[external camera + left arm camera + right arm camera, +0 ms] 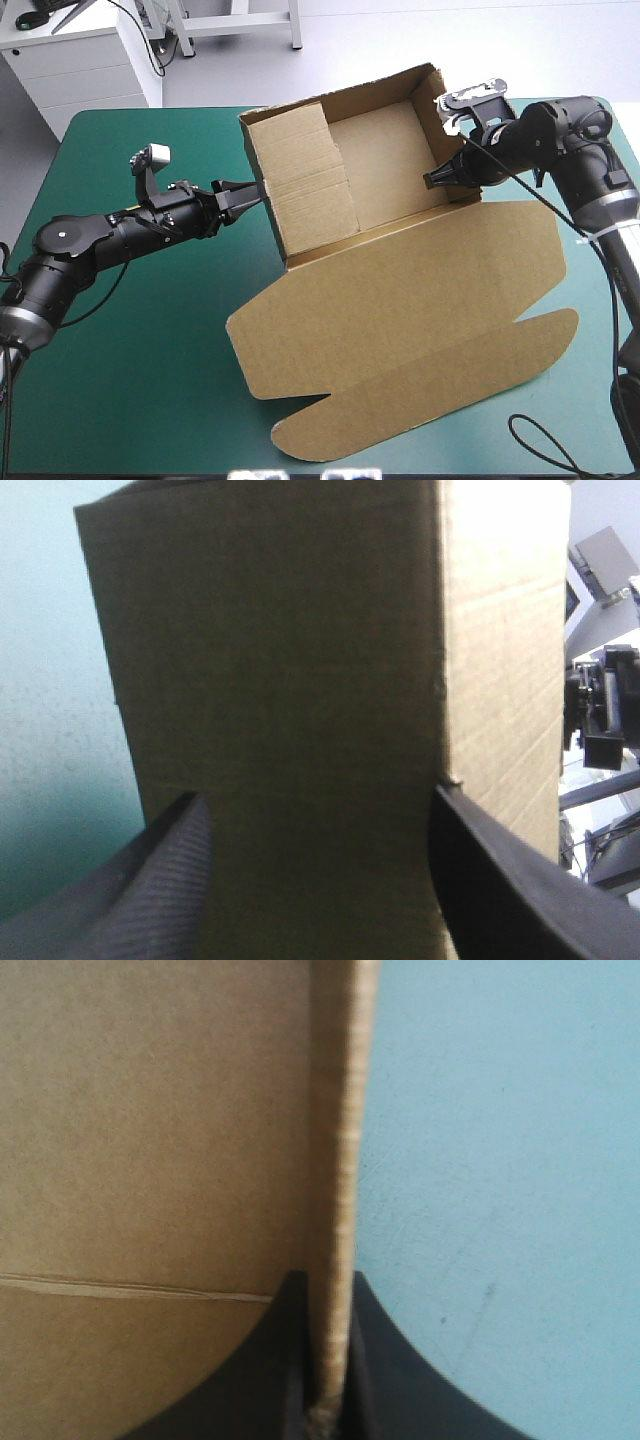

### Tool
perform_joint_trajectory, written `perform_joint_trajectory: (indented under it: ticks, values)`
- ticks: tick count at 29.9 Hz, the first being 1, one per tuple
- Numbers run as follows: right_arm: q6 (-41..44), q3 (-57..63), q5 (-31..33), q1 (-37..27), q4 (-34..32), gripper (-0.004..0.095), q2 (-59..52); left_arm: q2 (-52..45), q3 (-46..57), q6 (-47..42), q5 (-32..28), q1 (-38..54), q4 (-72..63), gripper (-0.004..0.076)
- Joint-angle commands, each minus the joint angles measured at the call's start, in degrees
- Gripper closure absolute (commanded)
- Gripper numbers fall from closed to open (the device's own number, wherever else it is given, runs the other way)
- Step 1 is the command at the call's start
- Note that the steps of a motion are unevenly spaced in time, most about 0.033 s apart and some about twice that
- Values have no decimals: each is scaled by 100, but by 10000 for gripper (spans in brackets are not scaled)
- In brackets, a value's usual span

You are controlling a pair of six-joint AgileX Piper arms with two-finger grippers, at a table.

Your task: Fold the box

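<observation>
Box (400, 280), R fingers (270, 1360) pinching, L fingers (160, 900) prob. apart

The brown box (380, 160) is sitting on the teal-green cover (130, 390) as an open tray with its walls standing, and its lid (410, 310) is lying flat toward the near edge. The left gripper (250, 189) is touching the left wall from outside. The right gripper (445, 178) is meeting the right wall near its front corner, black fingers right at the board.
</observation>
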Motion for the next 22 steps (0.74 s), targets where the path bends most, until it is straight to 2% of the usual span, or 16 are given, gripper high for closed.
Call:
perform_joint_trajectory:
  ticks: [1,8,14,22]
  values:
    - [23,-170,-252,-4,174,920,-224,-175,-184,-39,195,-30,-632,263]
    - [23,-170,-214,-4,174,920,-224,-175,-184,-39,293,-30,-686,263]
    - [23,-170,-168,-4,83,920,-224,-175,-184,-39,646,-30,-932,263]
    - [23,-170,-166,-4,53,920,-224,-105,-173,197,505,-30,-924,263]
